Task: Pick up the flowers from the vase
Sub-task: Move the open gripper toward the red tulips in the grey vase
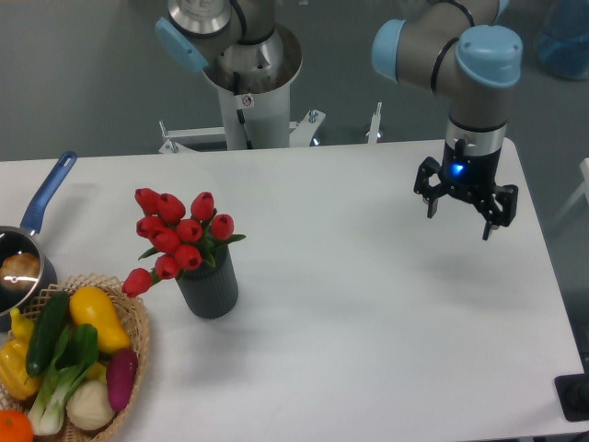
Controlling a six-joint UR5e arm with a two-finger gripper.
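Observation:
The flowers (177,236), a bunch of red tulip buds with short green stems and leaves, stand in the vase (209,288), a short dark grey ribbed cylinder at the left-middle of the white table. The bunch spreads wider than the vase and leans left. My gripper (459,221) hangs above the right side of the table, far to the right of the flowers. Its two fingers are spread apart and hold nothing.
A wicker basket (138,350) of colourful vegetables sits at the front left corner, just left of the vase. A blue-handled steel saucepan (20,267) lies at the left edge. The robot's base column (250,92) stands behind the table's far edge.

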